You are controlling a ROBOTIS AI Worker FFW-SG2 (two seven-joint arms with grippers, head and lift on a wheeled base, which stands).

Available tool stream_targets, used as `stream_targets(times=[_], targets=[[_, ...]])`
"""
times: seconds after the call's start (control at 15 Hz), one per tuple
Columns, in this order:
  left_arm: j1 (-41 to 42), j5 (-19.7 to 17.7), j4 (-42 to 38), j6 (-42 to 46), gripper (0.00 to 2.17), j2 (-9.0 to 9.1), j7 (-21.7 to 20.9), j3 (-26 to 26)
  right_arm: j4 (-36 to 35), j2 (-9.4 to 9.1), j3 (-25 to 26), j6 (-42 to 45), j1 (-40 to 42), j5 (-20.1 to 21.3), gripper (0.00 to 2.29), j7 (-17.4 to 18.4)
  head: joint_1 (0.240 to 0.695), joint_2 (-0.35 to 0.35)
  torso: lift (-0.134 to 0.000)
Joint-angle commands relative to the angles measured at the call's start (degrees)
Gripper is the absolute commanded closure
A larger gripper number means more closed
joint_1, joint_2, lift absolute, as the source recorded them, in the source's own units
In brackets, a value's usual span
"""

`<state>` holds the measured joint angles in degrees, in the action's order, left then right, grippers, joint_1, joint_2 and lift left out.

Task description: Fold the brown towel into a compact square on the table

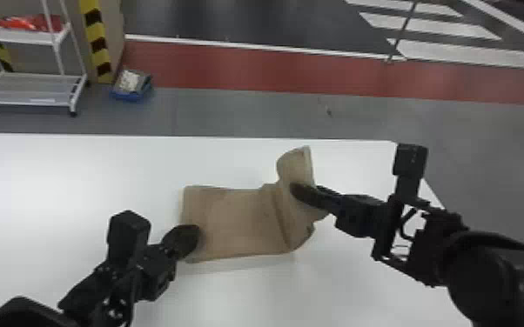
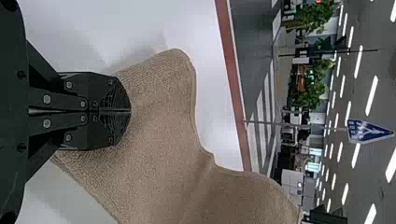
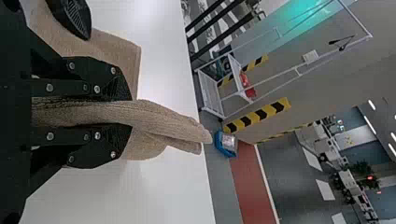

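A cart stood beyond the table; the right gripper clamped the rumpled brown towel, the left gripper had closed jaws.

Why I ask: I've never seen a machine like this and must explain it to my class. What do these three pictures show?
It is a robot with two black arms, left and right. One picture looks down from its head. The other two are taken from its wrists, one each, and appear turned sideways.

A brown towel lies on a white table, its right part bunched and raised. The right fingers hold that part between them. The left fingers are shut, at the towel's near left; whether they pinch any cloth, I can't tell.

Behind the table stands a white cart.
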<state>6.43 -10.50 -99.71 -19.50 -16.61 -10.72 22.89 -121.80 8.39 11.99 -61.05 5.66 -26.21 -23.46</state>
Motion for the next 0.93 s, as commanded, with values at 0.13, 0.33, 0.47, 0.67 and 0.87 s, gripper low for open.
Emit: stream_targets(times=[0.13,0.33,0.47,0.67,0.87], targets=[[0.0,-0.3,-0.3,-0.9,1.79,0.0,-0.1,0.3,1.3,-1.8,-7.7,0.3,-2.1,1.2,0.94,1.8,0.695,-0.132,-0.125],[0.2,-0.4,-0.7,-0.9,1.79,-0.09,-0.2,0.5,4.3,-1.88,-11.1,1.0,-3.6,2.6,0.94,3.3,0.695,-0.086,-0.125],[0.4,-0.4,-1.2,-0.9,1.79,-0.26,-0.3,0.5,5.6,-1.71,-13.0,1.1,-4.0,3.1,0.94,4.2,0.695,-0.074,-0.125],[0.7,-0.5,-1.4,-0.9,1.79,-0.26,-0.3,0.3,6.8,-1.71,-14.5,2.0,-4.2,3.2,0.94,4.2,0.695,-0.056,-0.125],[1.0,-0.5,-1.5,-0.9,1.79,-0.35,-0.3,0.4,7.1,-1.71,-15.3,4.0,-4.0,3.1,0.73,4.2,0.695,-0.043,-0.125]])
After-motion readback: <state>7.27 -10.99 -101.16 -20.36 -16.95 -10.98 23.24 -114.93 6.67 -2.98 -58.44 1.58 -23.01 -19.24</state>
